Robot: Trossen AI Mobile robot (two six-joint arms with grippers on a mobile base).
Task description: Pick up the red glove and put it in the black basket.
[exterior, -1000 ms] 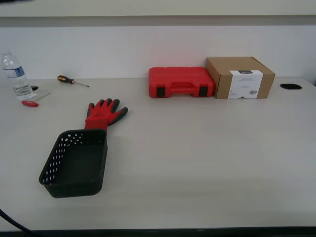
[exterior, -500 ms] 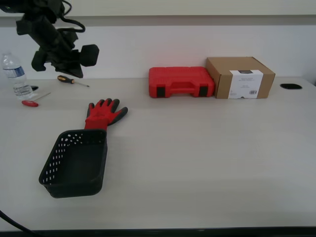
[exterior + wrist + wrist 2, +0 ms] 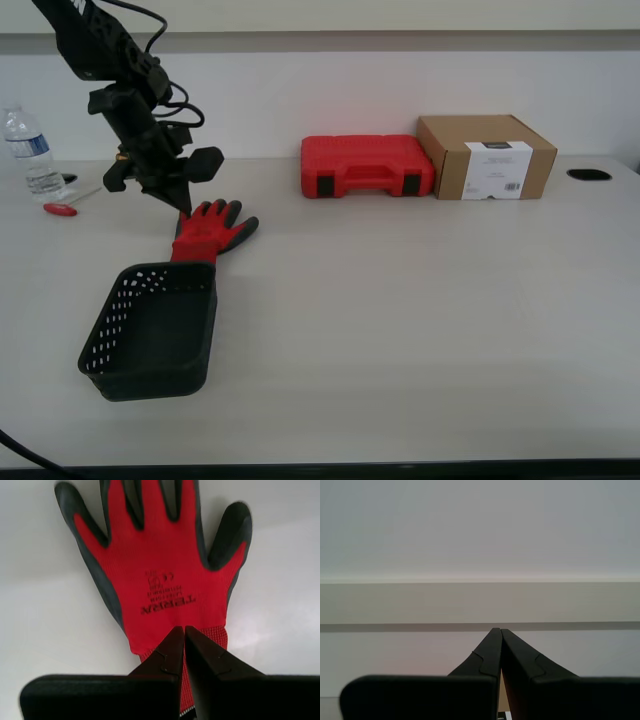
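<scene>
**First gripper closed above glove, nothing grasped yet**

My first gripper (image 3: 181,630) has its jaws pressed together, tips meeting, holding nothing; it hangs over the wrist end of the red glove (image 3: 165,585). In the exterior view the same gripper (image 3: 180,205) sits at the glove's fingertip end, on the exterior view's left. My second gripper (image 3: 500,631) is also closed and empty, facing a blank wall, out of the exterior view.

Red glove (image 3: 207,232) lies flat on the table (image 3: 420,320), back side up with printed lettering showing, fingers pointing away from the black basket (image 3: 150,335); cuff end is touching or just beside the basket's far rim, can't tell which.

Handling judgement: knit fabric with a dark coated palm, so light, soft and floppy, not fragile; it will drape and fold when lifted. The grippy coating may drag on the table. Best hold looks like a pinch of the knit back or the cuff, bunching the fabric. Jaws must open first
</scene>
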